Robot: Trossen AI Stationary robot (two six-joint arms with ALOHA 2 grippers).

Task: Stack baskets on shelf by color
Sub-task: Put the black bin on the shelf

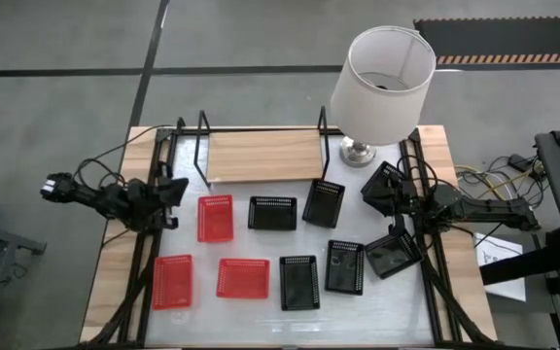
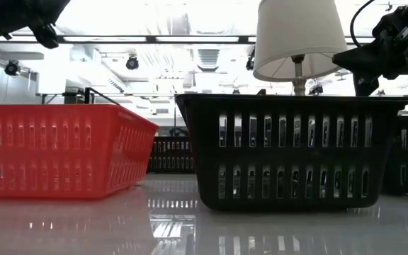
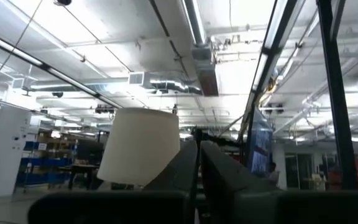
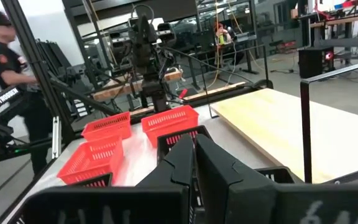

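meanwhile baskets (image 1: 271,212) lie between both closed, empty grippers; shelf (image 1: 261,156) bare.

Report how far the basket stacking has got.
Done: nothing yet. The shelf holds no baskets. In hand: nothing; the left gripper and right gripper are shut and empty at the table's sides. Left: all of it. Three red baskets and six black baskets lie singly on the white tabletop, unstacked. A lamp stands beside the shelf's right end.
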